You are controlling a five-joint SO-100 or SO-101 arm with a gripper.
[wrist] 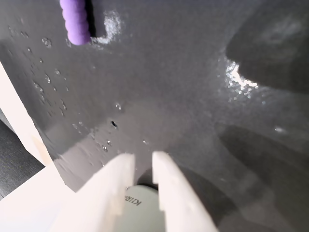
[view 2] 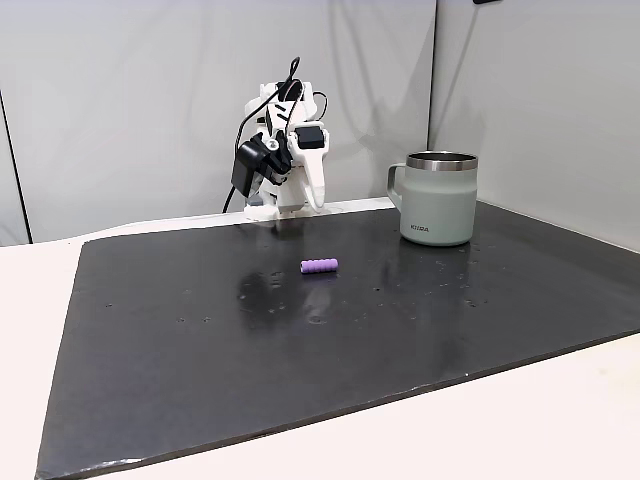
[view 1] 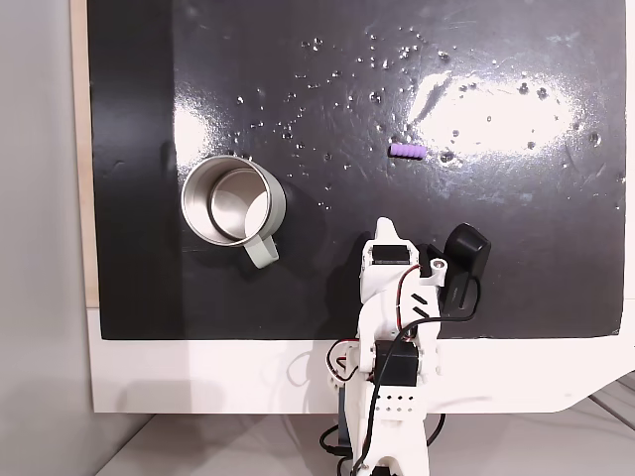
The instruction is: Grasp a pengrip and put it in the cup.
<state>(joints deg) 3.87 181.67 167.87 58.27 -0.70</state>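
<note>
The purple ribbed pengrip (view 1: 407, 151) lies alone on the black mat, on its side, in both fixed views (view 2: 319, 266). In the wrist view it sits at the top left (wrist: 76, 21). The steel cup (view 1: 190, 186) stands upright with its pale handle toward the mat's near edge; the other fixed view shows it at the right (view 2: 437, 205). My gripper (view 1: 387, 228) hangs folded back over the arm's base (view 2: 317, 200), well short of the pengrip and apart from the cup. Its white fingers (wrist: 143, 157) stand almost together with nothing between them.
The glossy black mat (view 1: 496, 248) covers most of a white table (view 1: 198, 377) and bears small water drops and glare. A black camera (view 1: 464, 260) rides beside the wrist. Grey wall panels (view 2: 150, 100) stand behind the arm.
</note>
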